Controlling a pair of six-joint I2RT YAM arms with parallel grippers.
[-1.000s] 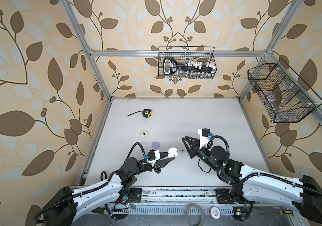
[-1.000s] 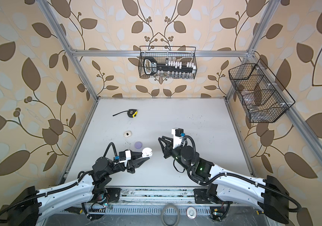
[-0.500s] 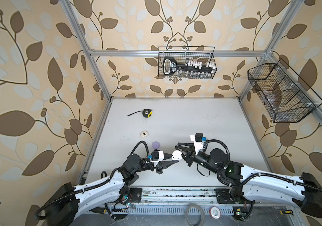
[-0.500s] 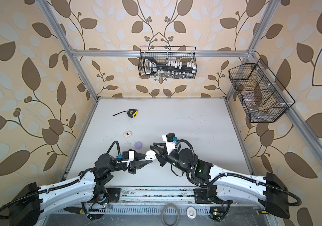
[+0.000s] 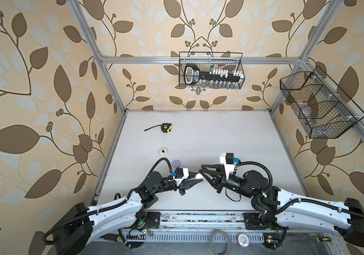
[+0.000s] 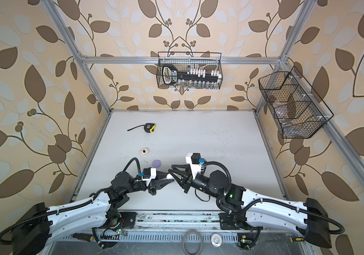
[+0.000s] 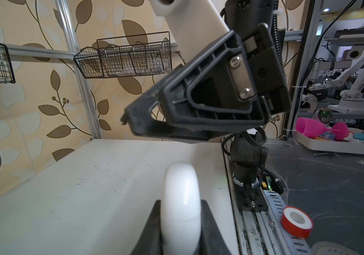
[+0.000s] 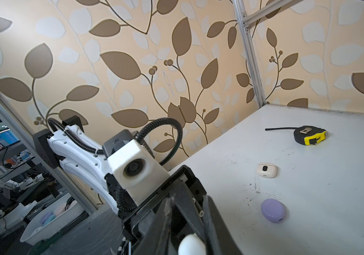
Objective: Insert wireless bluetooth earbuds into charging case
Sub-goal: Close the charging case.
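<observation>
Two grippers face each other well above the front part of the table. The left gripper (image 7: 180,205) clamps a closed white charging case (image 7: 181,187) by its flat sides, free end pointing at the right gripper (image 5: 201,170). That gripper's jaws stand slightly apart just over the case, likely poised to work the lid; contact is hard to make out. A lilac case (image 8: 272,209) and a cream case (image 8: 266,170) lie nearer the left edge, and a tape measure (image 8: 310,136) toward the far left corner. No earbuds show anywhere.
</observation>
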